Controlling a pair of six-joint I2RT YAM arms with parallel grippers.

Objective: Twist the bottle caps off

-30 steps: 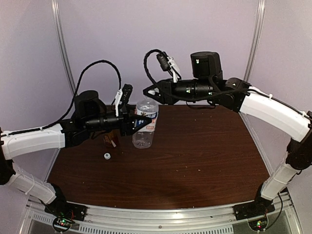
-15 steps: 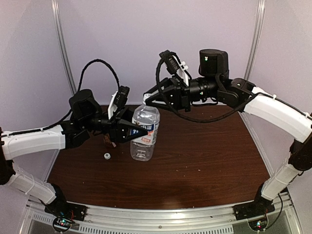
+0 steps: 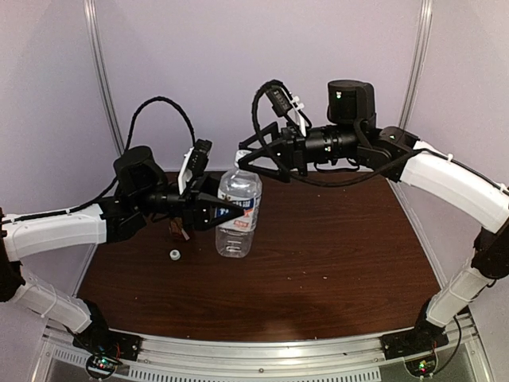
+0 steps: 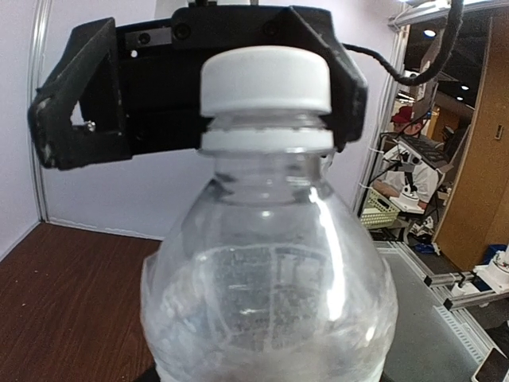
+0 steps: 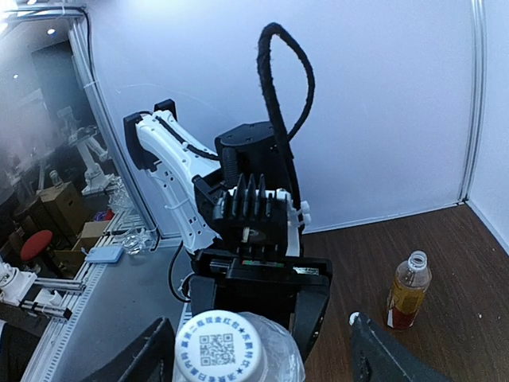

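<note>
The clear bottle with a white-and-blue label stands upright, and my left gripper is shut on its body from the left. Its white cap sits on the neck. My right gripper is open with one finger on each side of that cap, apart from it. The amber bottle stands on the table with a bare, open neck, half hidden behind my left gripper in the top view. A loose white cap lies near it.
The dark wooden table has walls at the back and a metal rail along its near edge. A black cable loops above each wrist. The amber bottle and the loose cap sit at the table's left.
My right gripper was shut on the clear bottle's cap and has opened off it. The left gripper and bottle have shifted slightly down in the top view since a second ago.
</note>
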